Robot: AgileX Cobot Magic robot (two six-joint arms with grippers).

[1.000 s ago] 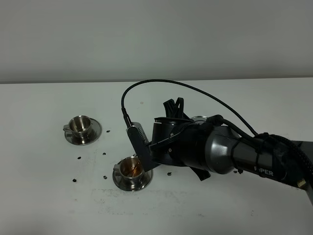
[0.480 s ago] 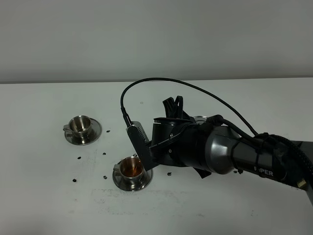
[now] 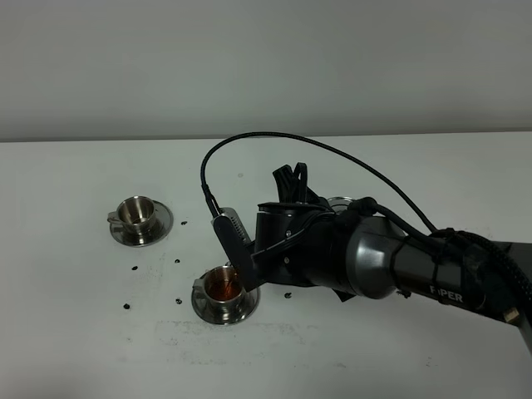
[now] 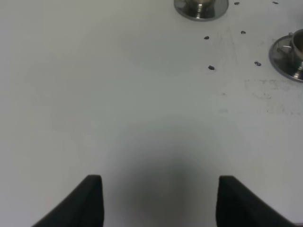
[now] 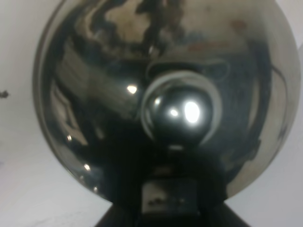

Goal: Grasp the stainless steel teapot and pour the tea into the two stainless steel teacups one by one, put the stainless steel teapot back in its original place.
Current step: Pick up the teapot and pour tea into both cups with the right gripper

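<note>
In the right wrist view the shiny stainless steel teapot [image 5: 94, 94] fills the picture, its round lid knob [image 5: 182, 113] in the middle. My right gripper [image 5: 170, 201] is shut on the pot. In the exterior view the right arm [image 3: 357, 258] reaches across the middle and hides most of the teapot; only a steel edge [image 3: 338, 201] shows. The near teacup [image 3: 224, 288] on its saucer holds amber tea, just left of the arm's wrist. The far teacup [image 3: 138, 213] stands on its saucer further left. My left gripper [image 4: 161, 203] is open and empty over bare table.
Small dark specks [image 3: 135, 268] lie on the white table [image 3: 75, 349] between and around the cups. A black cable [image 3: 274, 140] arcs above the right arm. The left wrist view shows the far saucer [image 4: 201, 8] and the near saucer [image 4: 284, 56].
The right arm with the teapot has shifted slightly left and turned a little beside the near cup. The cups and the left gripper have not moved.
</note>
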